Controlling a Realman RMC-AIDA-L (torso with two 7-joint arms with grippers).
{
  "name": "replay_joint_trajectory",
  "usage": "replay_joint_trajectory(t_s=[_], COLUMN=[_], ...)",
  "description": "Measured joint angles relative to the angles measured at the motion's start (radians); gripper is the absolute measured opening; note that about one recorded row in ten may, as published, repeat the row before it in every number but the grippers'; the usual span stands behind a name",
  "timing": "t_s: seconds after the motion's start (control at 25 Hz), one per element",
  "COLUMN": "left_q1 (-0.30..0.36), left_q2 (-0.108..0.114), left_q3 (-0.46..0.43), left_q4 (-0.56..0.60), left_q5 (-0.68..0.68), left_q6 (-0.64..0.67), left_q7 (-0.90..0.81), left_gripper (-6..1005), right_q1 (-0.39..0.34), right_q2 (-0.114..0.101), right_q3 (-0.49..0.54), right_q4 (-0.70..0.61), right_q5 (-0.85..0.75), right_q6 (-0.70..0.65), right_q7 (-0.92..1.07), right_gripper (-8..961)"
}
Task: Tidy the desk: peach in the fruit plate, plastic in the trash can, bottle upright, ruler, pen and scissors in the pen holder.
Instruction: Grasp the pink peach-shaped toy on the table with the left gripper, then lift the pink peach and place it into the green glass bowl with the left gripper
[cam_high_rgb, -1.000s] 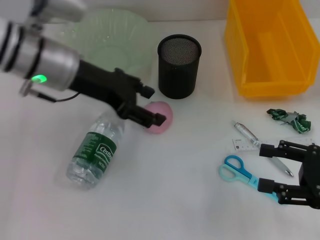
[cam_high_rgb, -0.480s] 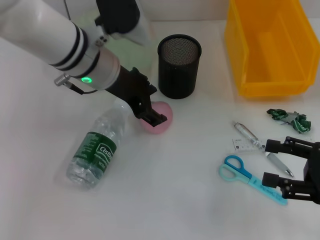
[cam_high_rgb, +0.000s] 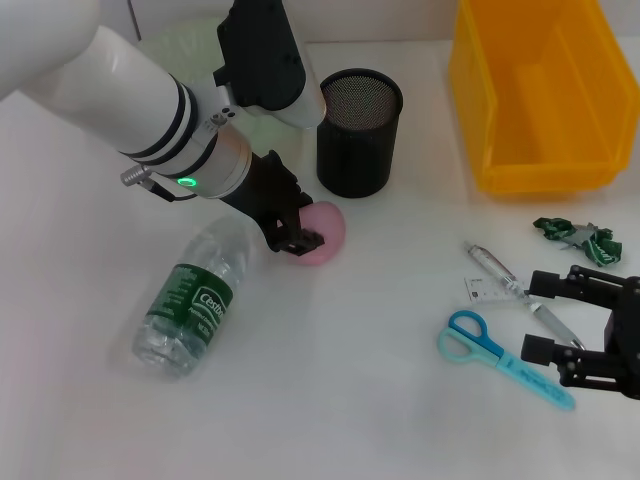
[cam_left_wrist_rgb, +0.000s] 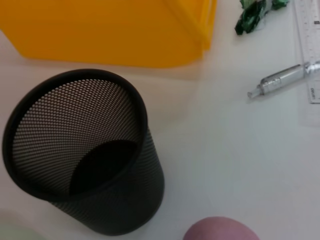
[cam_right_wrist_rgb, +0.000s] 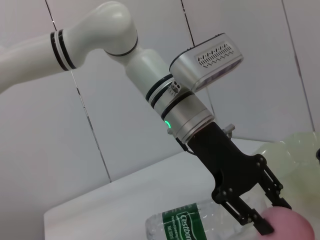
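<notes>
Black wire-mesh pen holder

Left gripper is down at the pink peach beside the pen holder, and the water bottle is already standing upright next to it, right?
Not quite. The left gripper is at the pink peach beside the pen holder, but the water bottle is lying on its side on the table, not upright. The head view shows it.

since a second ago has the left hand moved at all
Yes. The left hand has swung from a sideways reach to pointing down onto the peach, with its arm now near the pen holder.
</notes>
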Motion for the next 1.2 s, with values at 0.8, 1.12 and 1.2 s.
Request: replay_joint_trajectory(t_s=[0.8,1.12,1.2], left_q1=[0.099,0.067,0.052], left_q2=[0.011,0.030,0.041], left_q3=[-0.223,-0.613,-0.627], left_q4=[0.223,0.189,0.134], left_q5=[-0.147,-0.122,-0.086], left_q6=[0.188,0.099,0.018], left_q7=[0.023,-0.055,-0.114], left_gripper=[130,80,67], right_q1=[0.000,0.003,0.007], right_q2=[0.004,0.007,0.009], right_q3=[0.000,0.000,0.000], right_q4=[0.006,0.006,0.009], right_q5=[0.001,0.002,0.002], right_q6=[0.013,0.012,0.010], right_q7=[-0.012,-0.012,-0.012], right_gripper=[814,814,815])
